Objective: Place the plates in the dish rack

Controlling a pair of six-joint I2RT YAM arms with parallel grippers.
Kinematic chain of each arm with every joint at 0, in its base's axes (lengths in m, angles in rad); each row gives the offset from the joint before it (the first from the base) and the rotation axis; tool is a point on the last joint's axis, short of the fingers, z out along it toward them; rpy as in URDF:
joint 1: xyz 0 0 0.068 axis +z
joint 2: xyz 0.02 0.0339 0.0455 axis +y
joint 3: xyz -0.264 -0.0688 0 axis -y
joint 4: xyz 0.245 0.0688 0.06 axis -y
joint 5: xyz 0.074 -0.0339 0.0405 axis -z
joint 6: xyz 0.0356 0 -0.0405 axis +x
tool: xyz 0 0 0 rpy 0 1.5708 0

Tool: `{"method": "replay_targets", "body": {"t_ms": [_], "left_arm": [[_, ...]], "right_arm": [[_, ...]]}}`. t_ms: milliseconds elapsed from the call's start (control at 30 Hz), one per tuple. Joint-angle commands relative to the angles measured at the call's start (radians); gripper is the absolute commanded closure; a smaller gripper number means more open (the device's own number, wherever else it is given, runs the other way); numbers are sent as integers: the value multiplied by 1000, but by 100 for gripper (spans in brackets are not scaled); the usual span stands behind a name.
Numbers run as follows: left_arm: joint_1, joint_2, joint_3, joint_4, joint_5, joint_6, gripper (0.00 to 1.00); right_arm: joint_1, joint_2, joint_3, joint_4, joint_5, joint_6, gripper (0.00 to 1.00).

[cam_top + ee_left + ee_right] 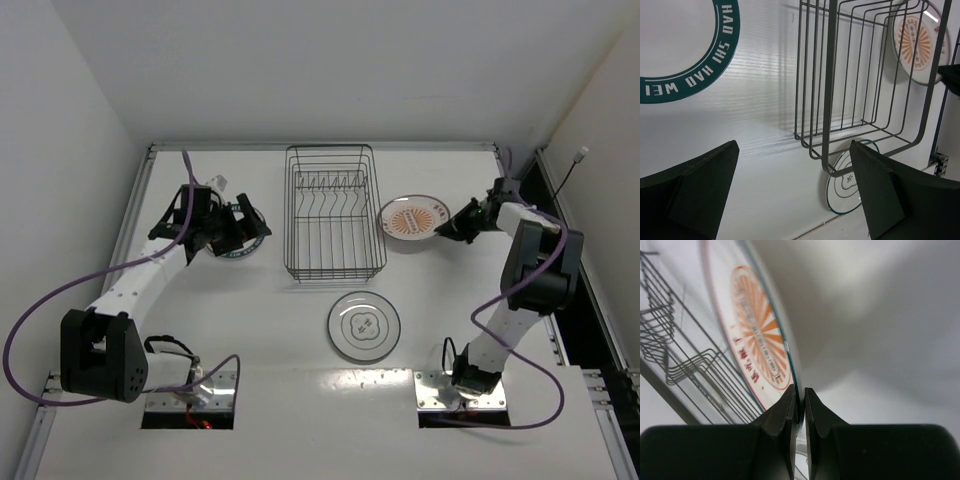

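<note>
Standing by the bench (250, 320), I see the right pincer (800, 395) pressed together on the right-hand rim of the orange plate (408, 219). The rim sits thin betw. its two fingers, so it is pinching that plate. The plate is just right of the dish rack (335, 277), outside it. If it lies flat on the bench or is already a bit lifted, I cannot tell for sure.

The left pincer (794, 147) is spread wide & holds nothing. It hangs above the teal plate (715, 70), which lies on the bench left of the rack. The grey-ringed plate (364, 326) lies flat in front of the rack, nearer to the arm bases, apart from both arms. No plate is in the rack, so I judge 0 of 3 loaded.

Step in hand, imo: the grasp on the 1st plate is made, and the lift comes next. The next move needs to raise the plate w/o letting the thin rim slip, then turn it upright on its edge. After that, bring it over the rack wall & lower it betw. two tines. The grip is only at the edge, so a slow tilt is better, I think. The left arm should stay off the rack meanwhile.
</note>
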Motion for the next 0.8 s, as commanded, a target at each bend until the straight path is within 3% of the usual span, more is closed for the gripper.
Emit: {"method": "replay_targets", "body": {"t_ms": [0,233,400,767], "left_arm": [[-14,-35,35,-32,-11,6,8],[-14,-35,35,-52,-20,24,8],[-14,-35,44,-52,-20,33,8],[-14,3,76,-70,-39,53,8]], "right_arm": [[4,-201,111,-43,170,-15,100],[69,-331,306,-144,282,-92,100],[217,-351,455,-213,422,-166,100],[566,-182,704,-387,869,-255,100]]}}
